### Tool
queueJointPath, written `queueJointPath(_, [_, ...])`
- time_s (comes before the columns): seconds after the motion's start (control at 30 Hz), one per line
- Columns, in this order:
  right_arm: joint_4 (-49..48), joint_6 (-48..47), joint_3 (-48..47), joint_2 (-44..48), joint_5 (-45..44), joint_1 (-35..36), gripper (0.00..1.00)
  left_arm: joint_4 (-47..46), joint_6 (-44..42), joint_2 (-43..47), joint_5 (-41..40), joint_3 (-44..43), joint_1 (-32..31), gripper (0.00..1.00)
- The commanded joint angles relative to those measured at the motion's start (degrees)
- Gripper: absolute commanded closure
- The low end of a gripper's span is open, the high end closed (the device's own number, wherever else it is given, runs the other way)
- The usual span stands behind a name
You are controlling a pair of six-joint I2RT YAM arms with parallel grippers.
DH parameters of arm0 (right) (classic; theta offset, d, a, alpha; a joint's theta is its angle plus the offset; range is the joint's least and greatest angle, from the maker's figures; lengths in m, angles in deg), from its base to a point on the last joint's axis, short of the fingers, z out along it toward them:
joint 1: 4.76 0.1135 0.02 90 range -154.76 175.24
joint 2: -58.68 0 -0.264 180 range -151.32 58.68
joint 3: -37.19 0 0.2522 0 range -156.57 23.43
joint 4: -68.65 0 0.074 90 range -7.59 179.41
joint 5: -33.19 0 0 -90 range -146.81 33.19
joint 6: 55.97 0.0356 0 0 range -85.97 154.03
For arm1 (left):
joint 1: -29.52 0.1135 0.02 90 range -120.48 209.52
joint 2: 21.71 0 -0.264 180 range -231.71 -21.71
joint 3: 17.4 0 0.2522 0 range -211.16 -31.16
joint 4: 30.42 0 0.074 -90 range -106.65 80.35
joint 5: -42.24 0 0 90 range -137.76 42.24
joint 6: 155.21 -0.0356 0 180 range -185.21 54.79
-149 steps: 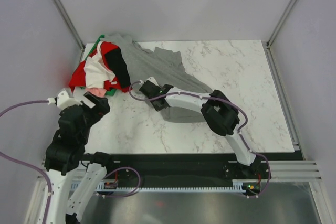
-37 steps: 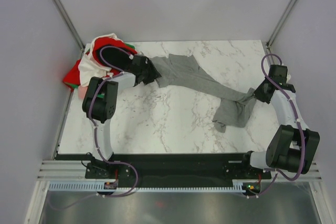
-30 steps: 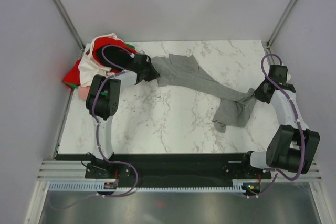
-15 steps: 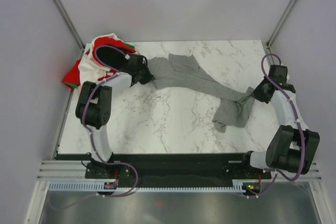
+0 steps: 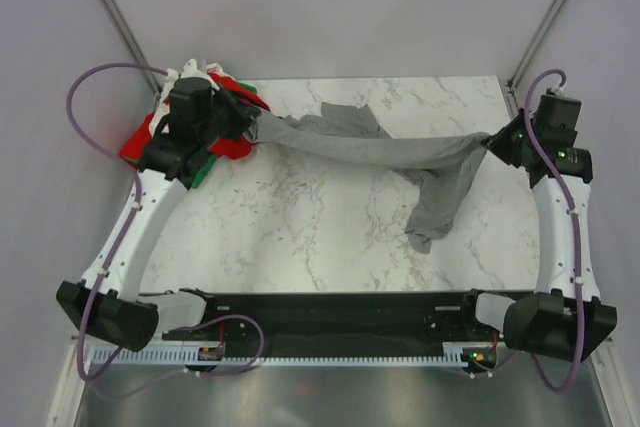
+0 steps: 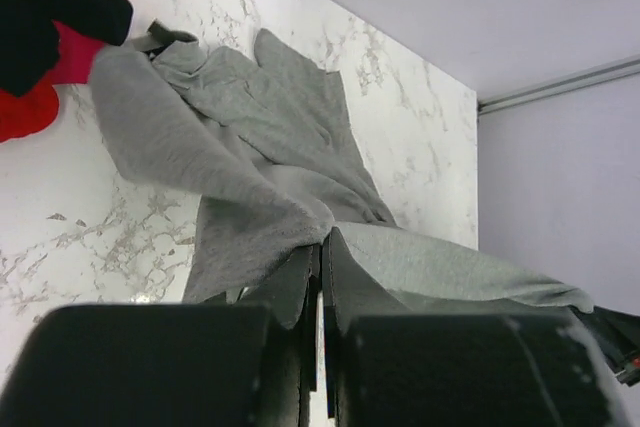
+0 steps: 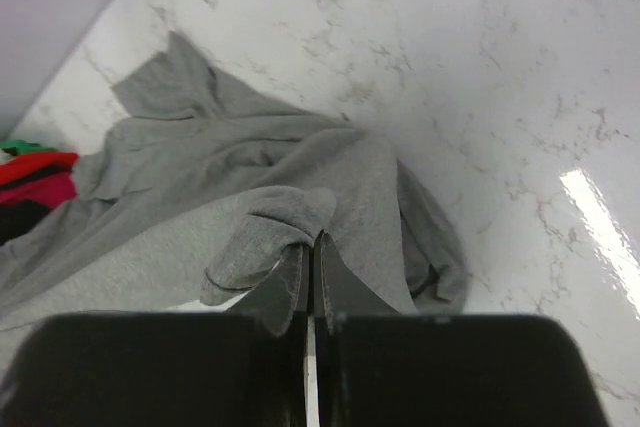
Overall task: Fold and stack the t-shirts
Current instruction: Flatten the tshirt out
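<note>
The heather-grey t-shirt (image 5: pixel 380 150) hangs stretched in the air between my two grippers, its lower part drooping onto the marble table (image 5: pixel 300 227). My left gripper (image 5: pixel 250 120) is shut on the shirt's left end; in the left wrist view the grey cloth (image 6: pixel 250 187) bunches at the closed tips of that gripper (image 6: pixel 322 245). My right gripper (image 5: pixel 493 143) is shut on the right end; in the right wrist view a fold of the grey cloth (image 7: pixel 270 227) sits at the tips of that gripper (image 7: pixel 312 247). A pile of red, white, black and green t-shirts (image 5: pixel 215 112) lies at the back left corner.
Grey enclosure walls stand on the left (image 5: pixel 60 97), back and right. The pile's red cloth (image 6: pixel 40 97) and black cloth (image 6: pixel 50 7) show at the left wrist view's upper left. The arms' base rail (image 5: pixel 330 312) runs along the near edge.
Both arms have risen and pulled apart, lifting the grey t-shirt off the table into a taut span. The left gripper closed on its left end.
</note>
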Motion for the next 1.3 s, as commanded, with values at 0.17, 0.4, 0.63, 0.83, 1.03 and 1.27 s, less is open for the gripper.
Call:
queueJointPath(0.17, [12.3,3.8,-25.4,6.3,5.4,0.0,1.00,12.3,-1.1,14.1,-3.4,-17.2,0.0,0.98])
queueJointPath(0.4, [17.2,1.3,-57.7,12.2,-2.2,0.1,1.00,13.1,-6.1,21.5,0.6,-36.0,0.0,0.98])
queueJointPath(0.63, [6.9,-2.0,-58.8,22.7,-26.5,7.9,1.00,13.0,-8.0,21.6,3.3,-47.0,0.2,0.98])
queueJointPath(0.83, [4.9,-8.6,-56.8,16.3,-24.9,10.8,1.00,11.9,-12.0,13.8,1.2,-50.7,0.2,0.98])
queueJointPath(1.03, [1.3,-10.8,-44.8,7.2,-27.9,10.8,1.00,11.5,-14.9,-1.0,-1.6,-50.3,0.2,0.98])
queueJointPath(1.27, [-11.7,-8.0,-21.7,-1.8,-30.8,10.8,1.00,9.1,-16.7,-25.1,-0.3,-50.4,1.1,0.98])
